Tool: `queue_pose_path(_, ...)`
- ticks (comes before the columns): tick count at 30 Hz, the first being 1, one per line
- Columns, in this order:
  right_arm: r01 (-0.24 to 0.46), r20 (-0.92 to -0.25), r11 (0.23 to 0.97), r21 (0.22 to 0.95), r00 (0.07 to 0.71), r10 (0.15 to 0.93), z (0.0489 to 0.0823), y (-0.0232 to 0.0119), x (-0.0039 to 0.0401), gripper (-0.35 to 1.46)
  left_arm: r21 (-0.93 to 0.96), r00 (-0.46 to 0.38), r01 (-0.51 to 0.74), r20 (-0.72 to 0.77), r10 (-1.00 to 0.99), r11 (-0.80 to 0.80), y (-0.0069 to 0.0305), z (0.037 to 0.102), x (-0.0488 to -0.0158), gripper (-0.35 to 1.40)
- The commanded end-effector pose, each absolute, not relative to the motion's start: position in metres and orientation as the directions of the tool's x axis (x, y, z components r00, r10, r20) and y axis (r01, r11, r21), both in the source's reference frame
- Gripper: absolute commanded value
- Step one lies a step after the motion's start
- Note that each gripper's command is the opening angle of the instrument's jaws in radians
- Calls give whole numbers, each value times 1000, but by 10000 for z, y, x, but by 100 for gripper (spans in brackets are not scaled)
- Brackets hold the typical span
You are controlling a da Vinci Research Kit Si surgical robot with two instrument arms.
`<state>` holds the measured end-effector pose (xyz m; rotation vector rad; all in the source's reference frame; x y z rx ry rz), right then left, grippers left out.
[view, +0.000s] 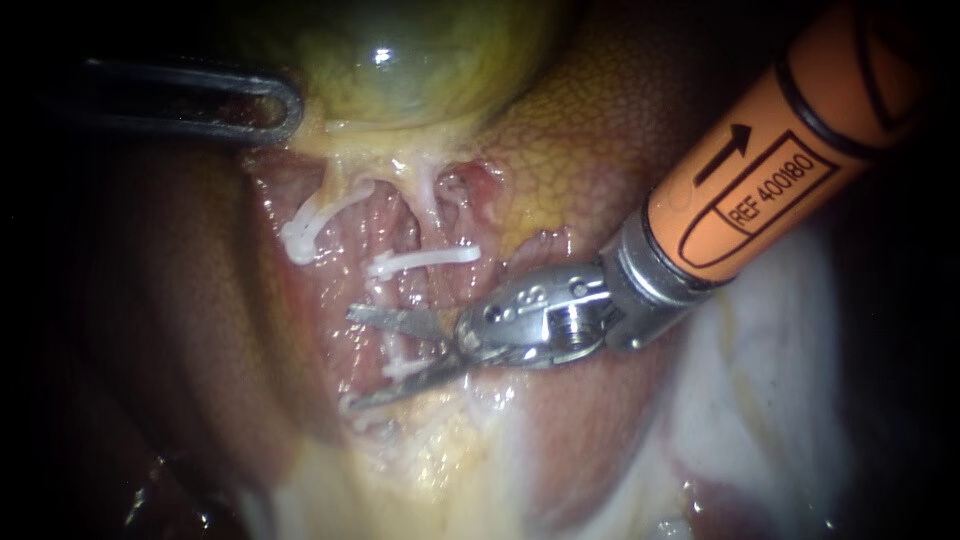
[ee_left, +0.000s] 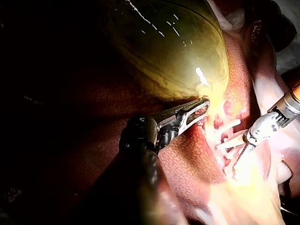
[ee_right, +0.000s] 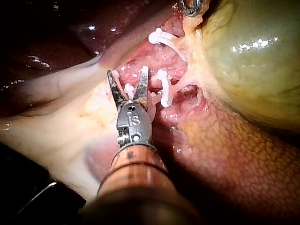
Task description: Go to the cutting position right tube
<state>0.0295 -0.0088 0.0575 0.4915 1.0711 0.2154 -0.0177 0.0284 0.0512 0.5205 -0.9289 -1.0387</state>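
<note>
Your right instrument (view: 355, 358) is wearing an orange sleeve (view: 800, 130) toward two o'clock, ringed in black and bearing a black arrow and boxed lettering. A silver collar (view: 640, 270) and a pinned steel wrist are carrying two thin grey blades (view: 385, 320). Your left instrument (view: 296, 105), toward ten o'clock, is showing dark, slotted, round-tipped jaws.

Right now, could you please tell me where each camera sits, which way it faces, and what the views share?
Endoscope view: close over the liver, facing the gallbladder and white clips; left instrument enters from the left, right instrument from the upper right.
Left wrist view: on the left arm, looking along its own shaft toward the gallbladder; the right instrument shows beyond.
Right wrist view: on the right arm, looking along its shaft at its open blades among the clips.
Shared: all show the gallbladder, clips and right instrument.
</note>
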Motion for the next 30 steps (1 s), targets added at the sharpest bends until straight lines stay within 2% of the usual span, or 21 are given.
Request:
queue_pose_path(1, 66, -786, 873, 484, 471, 400, 575, -88, 295, 106, 748, 196, 496, 398, -896, 441, 284, 512, -177, -35)
queue_pose_path(7, 63, -775, 860, 506, 471, 421, 568, -88, 289, 108, 748, 196, 495, 398, -896, 441, 284, 512, -177, -35)
queue_pose_path(15, 42, -730, 815, 578, 472, 494, 539, -77, 262, 108, 749, 196, 495, 398, -896, 441, 284, 512, -177, -35)
queue_pose_path(22, 4, -656, 745, 667, 477, 585, 520, -64, 232, 93, 749, 196, 495, 398, -896, 441, 284, 512, -176, -35)
queue_pose_path(30, -21, -603, 710, 703, 513, 612, 526, -53, 214, 86, 749, 196, 495, 398, -896, 441, 284, 512, -176, -35)
